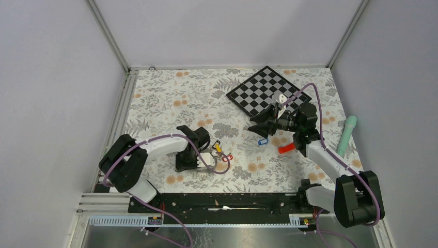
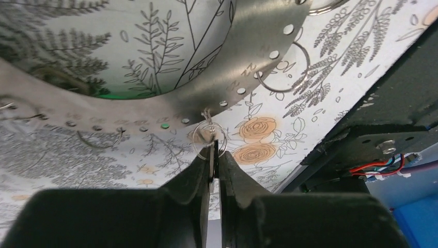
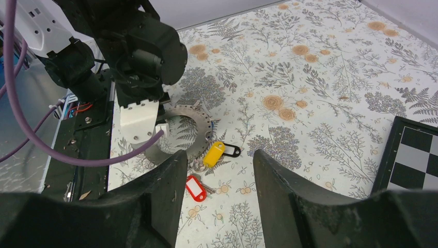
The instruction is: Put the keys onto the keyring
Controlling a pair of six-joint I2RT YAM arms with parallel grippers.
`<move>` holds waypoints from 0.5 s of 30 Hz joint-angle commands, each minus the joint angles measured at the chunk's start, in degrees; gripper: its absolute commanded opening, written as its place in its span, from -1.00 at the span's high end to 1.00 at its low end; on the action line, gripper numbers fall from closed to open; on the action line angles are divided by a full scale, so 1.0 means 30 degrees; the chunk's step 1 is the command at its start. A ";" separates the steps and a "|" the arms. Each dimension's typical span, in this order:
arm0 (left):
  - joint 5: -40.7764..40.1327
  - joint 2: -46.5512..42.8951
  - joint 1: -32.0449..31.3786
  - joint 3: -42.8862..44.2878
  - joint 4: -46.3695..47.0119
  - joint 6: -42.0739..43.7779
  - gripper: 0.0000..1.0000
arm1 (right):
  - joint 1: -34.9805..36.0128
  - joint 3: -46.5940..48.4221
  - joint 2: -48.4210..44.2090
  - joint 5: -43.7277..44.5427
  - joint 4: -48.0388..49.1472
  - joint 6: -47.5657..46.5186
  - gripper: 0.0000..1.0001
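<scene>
Grips a small wire loop (image 2: pixel 209 135) in the left hand (image 2: pixel 213 150), closed almost fully on it, right at the perforated rim of the keyring (image 2: pixel 253 57), at the near left of the table (image 1: pixel 170 98). Carries nothing in the right hand (image 3: pixel 218 153), spread wide and hovering to the right of the keyring, near the chequered board (image 1: pixel 261 93). Shows the yellow key (image 3: pixel 214 154), the red key (image 3: pixel 196 187) and a black tag (image 3: pixel 233 151) bunched at the keyring's right edge; cannot tell whether already hooked on. Leaves the blue key (image 1: pixel 262 141) well apart, under the right hand and just left of a red block (image 1: pixel 285 149). Probably handles as light, stiff and slick throughout: thin metal plate, springy wire, smooth plastic tags. Better to take a key by its oval tag, flat across both faces, leaving the metal end free for threading. Better to steady the keyring by its rim, beside the chosen hole. Risks twisting or slipping free if pinched on bare wire alone.
</scene>
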 commanded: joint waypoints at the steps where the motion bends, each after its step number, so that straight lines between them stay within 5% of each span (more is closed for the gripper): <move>1: -0.0467 0.0583 0.0069 -0.0640 0.0847 -0.0298 0.71 | -0.0169 0.0606 -0.0427 0.0190 0.0085 -0.0351 -0.14; 5: -0.1702 0.0477 0.0056 -0.0982 0.0902 -0.0289 0.42 | -0.0187 0.0670 -0.0381 0.0245 -0.0081 -0.0360 -0.15; 11: -0.1692 -0.1238 0.1004 0.0226 0.0653 0.0311 -0.44 | -0.0202 0.1863 -0.0434 0.0585 -0.4471 -0.3348 -0.19; 15: 0.0061 -0.2709 0.1794 0.1467 0.0779 0.1252 -0.62 | -0.0193 0.2686 -0.0614 0.1282 -0.8922 -0.6462 -0.24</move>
